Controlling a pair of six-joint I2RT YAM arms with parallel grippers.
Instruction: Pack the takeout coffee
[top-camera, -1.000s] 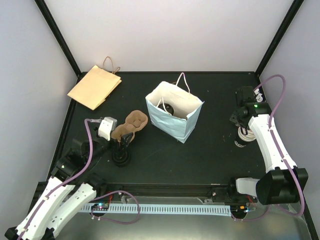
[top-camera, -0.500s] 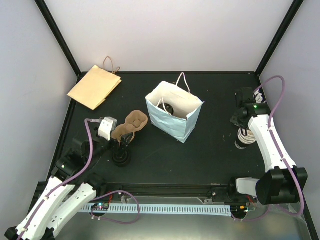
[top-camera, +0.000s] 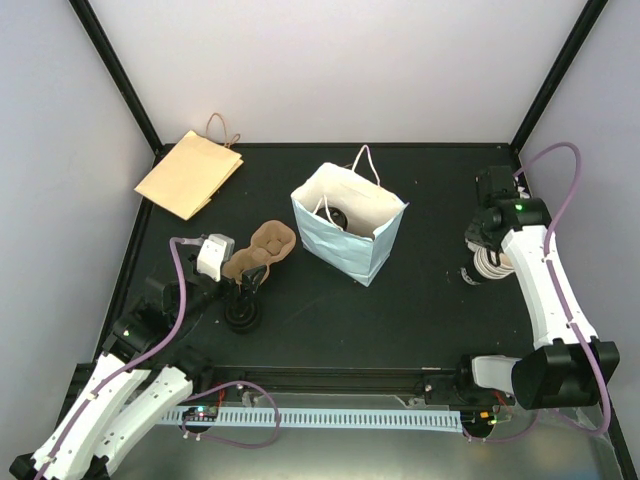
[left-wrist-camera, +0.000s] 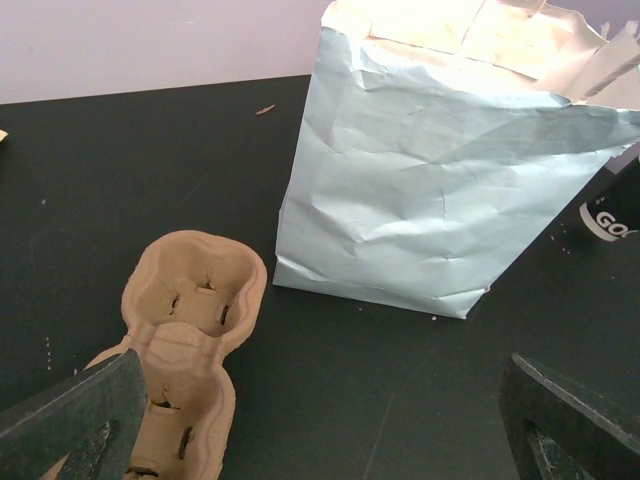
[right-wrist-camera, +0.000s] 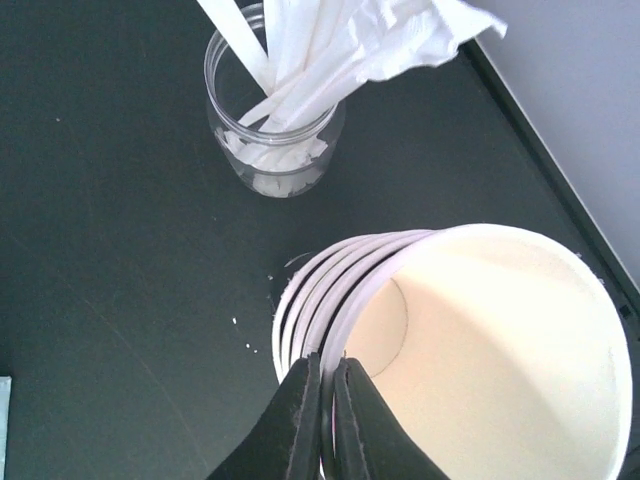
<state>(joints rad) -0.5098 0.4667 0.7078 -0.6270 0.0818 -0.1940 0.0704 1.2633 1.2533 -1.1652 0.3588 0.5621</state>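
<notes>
My right gripper (right-wrist-camera: 325, 400) is shut on the rim of the top cup in a nested stack of lidless white cups (right-wrist-camera: 450, 350). That stack (top-camera: 481, 266) leans over at the table's right side, under my right gripper (top-camera: 477, 258). Mid-table an open pale blue paper bag (top-camera: 350, 235) stands upright. A round black top (top-camera: 338, 215) shows inside it, apparently the takeout coffee's lid. My left gripper (top-camera: 246, 287) is open over the near end of a brown pulp cup carrier (left-wrist-camera: 185, 330), holding nothing, with the bag (left-wrist-camera: 430, 190) ahead of it.
A clear jar of white stirrers and napkins (right-wrist-camera: 275, 140) stands just beyond the cup stack, near the right wall. A flat brown paper bag (top-camera: 190, 172) lies at the back left. A round black pile (top-camera: 243, 317) sits beside the left gripper.
The right gripper's jaws have shut on the top cup's rim. The cup stack has tipped and shifted slightly back with the arm. The left arm has not moved.
</notes>
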